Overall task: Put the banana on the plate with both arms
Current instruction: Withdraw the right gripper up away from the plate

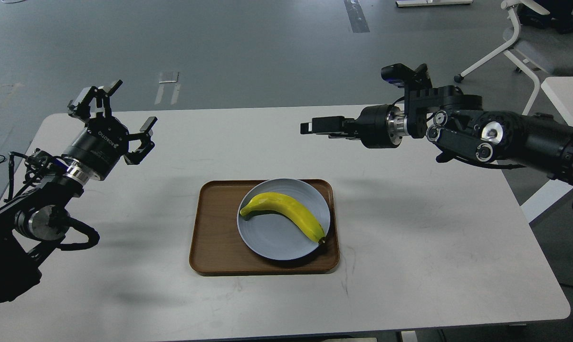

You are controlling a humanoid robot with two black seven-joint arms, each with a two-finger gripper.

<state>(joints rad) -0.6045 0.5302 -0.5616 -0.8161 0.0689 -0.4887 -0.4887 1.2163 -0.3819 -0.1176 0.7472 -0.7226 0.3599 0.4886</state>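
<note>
Banana [286,212] lying on the plate [267,242], curved, greenish stem end at the left rim, dark tip at the lower right rim, just touching the edge. Plate resting on the right part of a brown wooden tray [215,232], tray sitting mid-surface [410,247].

Head view only: left end effector [118,121] raised well left of the tray, fingers splayed wide, holding nothing. Right end effector [315,127] hanging above the far side of the surface, beyond the tray, seen side-on and dark; fingers not separable, so open or closed cannot be told. Nothing visibly held there.

Judging by how things lie, placement looks done; both arms well clear of the fruit.

Handling, as a guess: light, smooth-skinned, a little slippery, firm yet easily bruised under hard pinching. Best taken across the thick middle, or one end per arm near stem and tip, with gentle pressure. Curve likely to roll or rock if nudged.
</note>
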